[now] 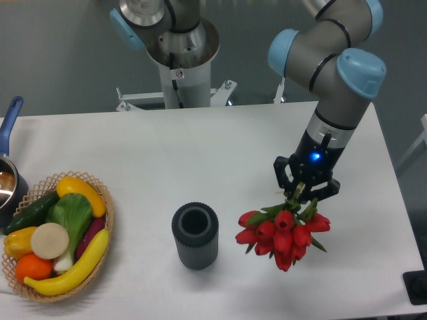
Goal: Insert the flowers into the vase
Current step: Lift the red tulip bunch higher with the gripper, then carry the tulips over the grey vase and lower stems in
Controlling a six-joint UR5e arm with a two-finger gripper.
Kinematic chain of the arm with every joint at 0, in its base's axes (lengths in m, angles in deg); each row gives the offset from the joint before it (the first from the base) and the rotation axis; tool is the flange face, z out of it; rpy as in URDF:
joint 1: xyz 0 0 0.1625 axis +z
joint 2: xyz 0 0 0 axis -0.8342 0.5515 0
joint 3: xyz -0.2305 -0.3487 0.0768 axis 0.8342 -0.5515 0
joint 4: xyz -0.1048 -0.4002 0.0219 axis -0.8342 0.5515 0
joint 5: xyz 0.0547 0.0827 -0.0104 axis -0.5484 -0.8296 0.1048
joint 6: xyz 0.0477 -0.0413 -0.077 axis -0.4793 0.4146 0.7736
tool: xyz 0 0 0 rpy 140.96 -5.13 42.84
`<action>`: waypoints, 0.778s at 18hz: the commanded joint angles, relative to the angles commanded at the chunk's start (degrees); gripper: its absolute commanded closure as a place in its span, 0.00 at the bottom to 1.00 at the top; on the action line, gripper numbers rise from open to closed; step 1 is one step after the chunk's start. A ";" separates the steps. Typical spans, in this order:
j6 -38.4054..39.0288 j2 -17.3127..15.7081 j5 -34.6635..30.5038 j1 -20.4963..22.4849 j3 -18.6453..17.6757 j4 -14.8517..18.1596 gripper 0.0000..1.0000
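Nearest the camera on the white table [220, 153], we note the flowers [282, 230] hanging blooms-down, red heads clustered low and forward, green stems running up and back into the gripper [302, 193], which is pinched shut on those stems. The bunch sits to the right of the vase [195, 235], apart from it, with bare tabletop between. We judge the main risk plain: the blossoms point downward, so lowering them as they hang would push heads, not stems, at the opening; the bunch needs turning first, and it looks wider than the vase mouth, so leaves or blooms could catch the thick rim and tip or shove the cylinder. A thin grip on slim stems may also let the bunch swing or slip during any reorientation. The vase stands upright, dark grey, ribbed down its side, mouth open and seemingly empty. Off to the left we log a wicker basket [107, 212] of produce and, beyond it at the edge, a blue-handled pot [9, 175]. Farther back rises the arm [333, 73] itself.
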 joint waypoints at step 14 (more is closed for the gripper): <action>4.58 0.27 23.56 2.11 -0.53 -13.99 1.00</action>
